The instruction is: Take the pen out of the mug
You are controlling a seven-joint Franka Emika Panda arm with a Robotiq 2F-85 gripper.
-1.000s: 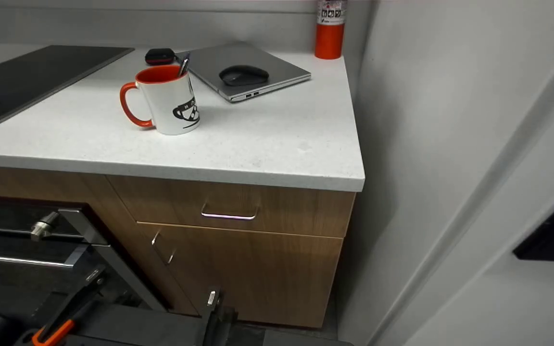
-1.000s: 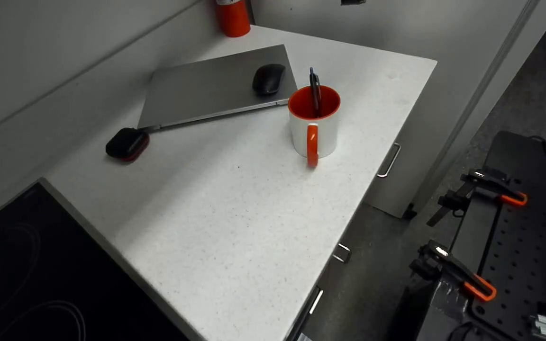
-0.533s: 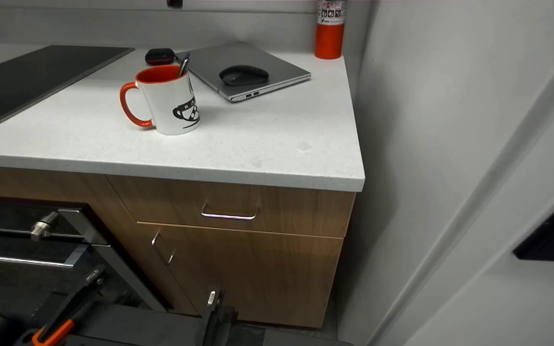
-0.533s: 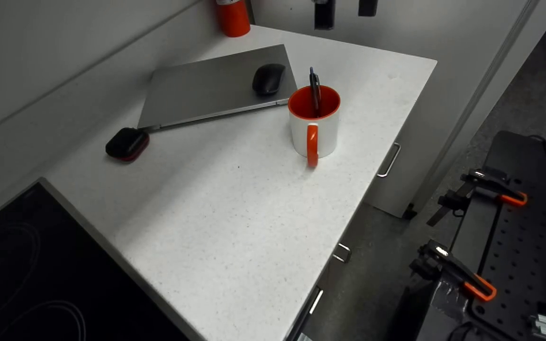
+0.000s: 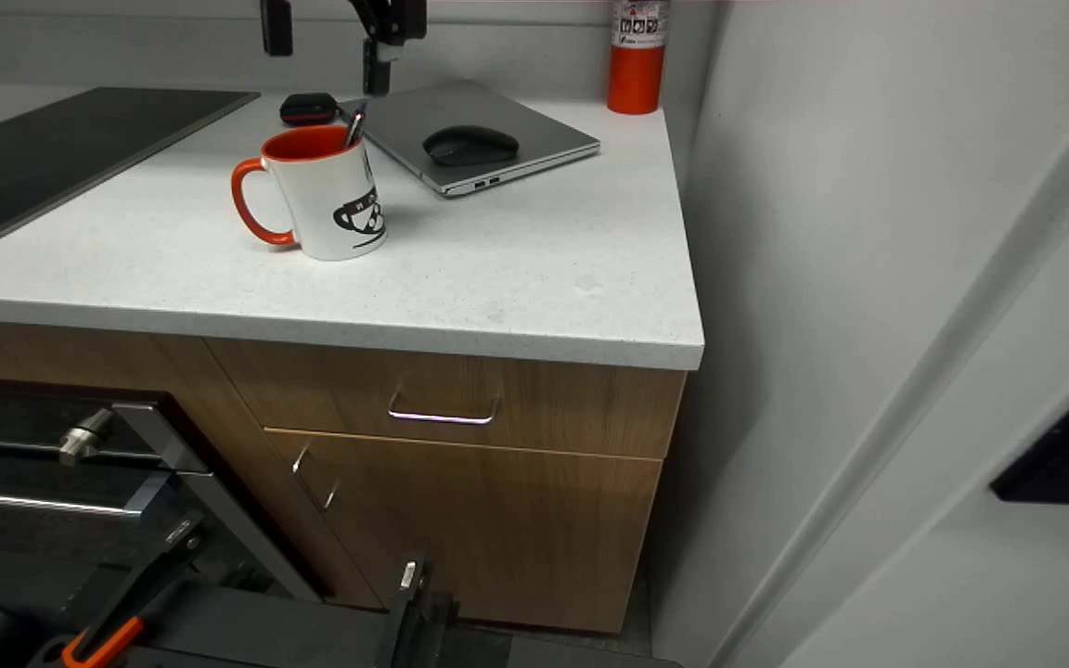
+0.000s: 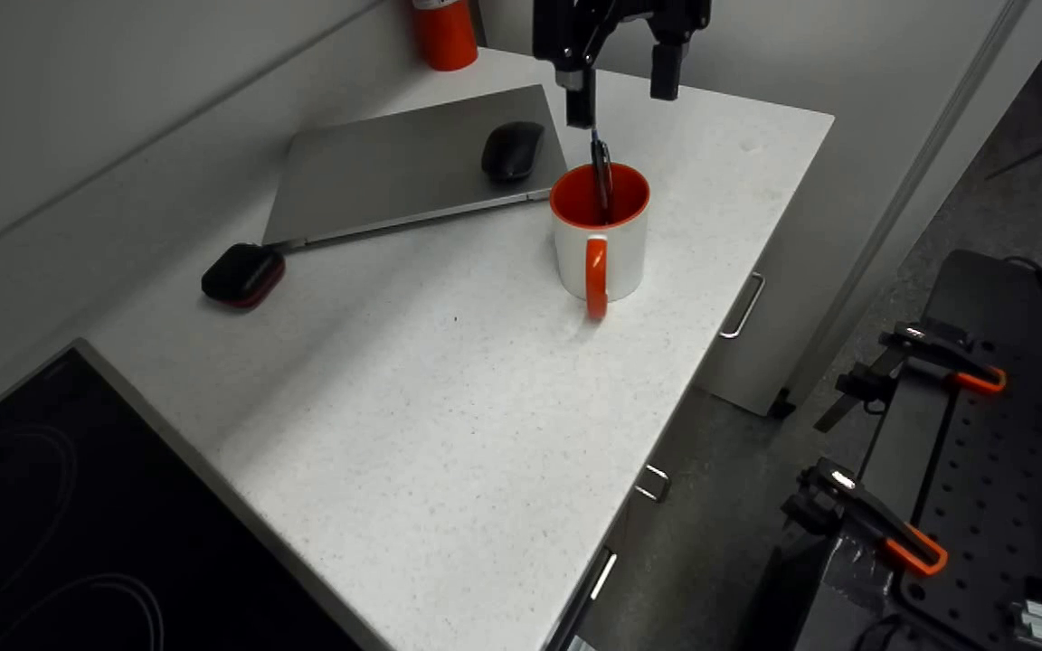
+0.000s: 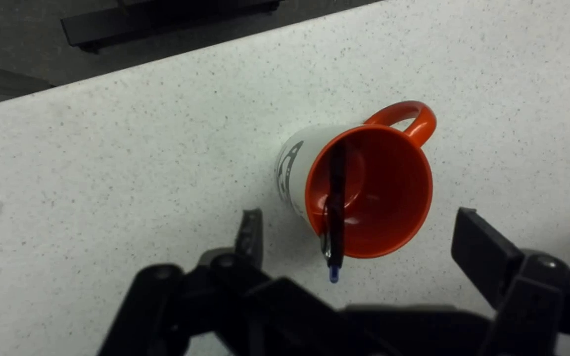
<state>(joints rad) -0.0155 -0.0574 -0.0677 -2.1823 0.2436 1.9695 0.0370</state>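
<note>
The white mug with red handle and red inside stands upright on the counter in both exterior views. In the wrist view the mug shows from above. The dark pen leans in it, with its blue end sticking out over the rim; it also shows in both exterior views. My gripper is open and empty. In both exterior views the gripper hangs above the mug. In the wrist view the pen's end lies between the fingers, apart from both, nearer the left one.
A closed grey laptop with a black mouse on it lies beside the mug. A small black case, a cooktop and a red extinguisher are also on the counter. A wall stands at its end.
My gripper has come down from above into both exterior views, towards the mug and pen. It stays open. The mug and pen have not moved.
</note>
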